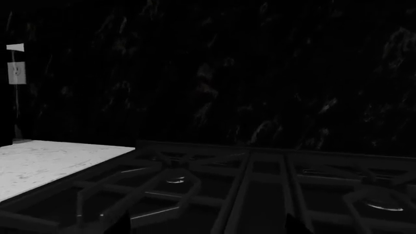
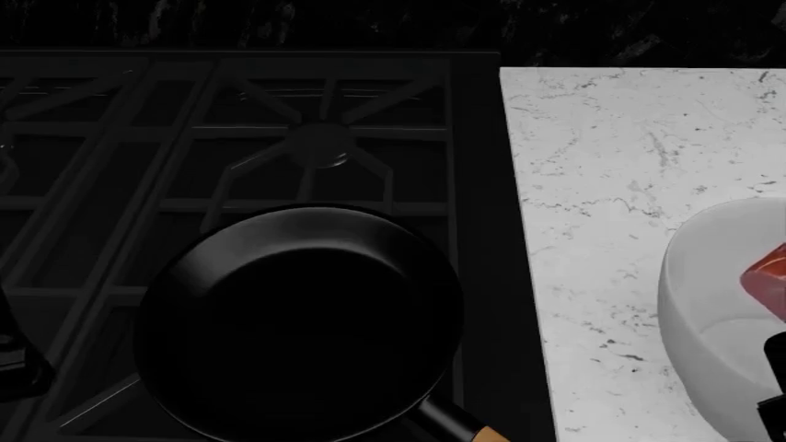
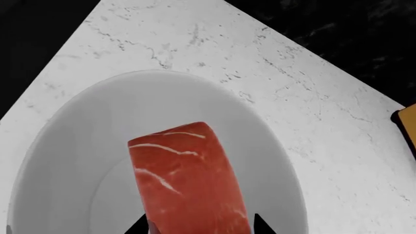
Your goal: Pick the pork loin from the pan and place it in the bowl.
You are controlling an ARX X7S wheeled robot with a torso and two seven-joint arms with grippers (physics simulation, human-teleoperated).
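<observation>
Left wrist view: dark stove grates (image 1: 215, 185) and a white marble surface (image 1: 46, 161) are seen; the left fingers' state cannot be told.

Head view: the round black frying pan (image 2: 301, 322) sits empty on the stove; at 3 o'clock, the large grey-white bowl (image 2: 706, 304) is seen.

Right wrist view: the red marbled pork loin (image 3: 185, 180) is held clamped between the right fingers (image 3: 260, 224) over the bowl.

The right gripper (image 3: 198, 225) is clamped on the red, white-marbled pork loin chunk (image 3: 185, 180); the left gripper's dark fingertips (image 1: 295, 225) hold nothing.
</observation>
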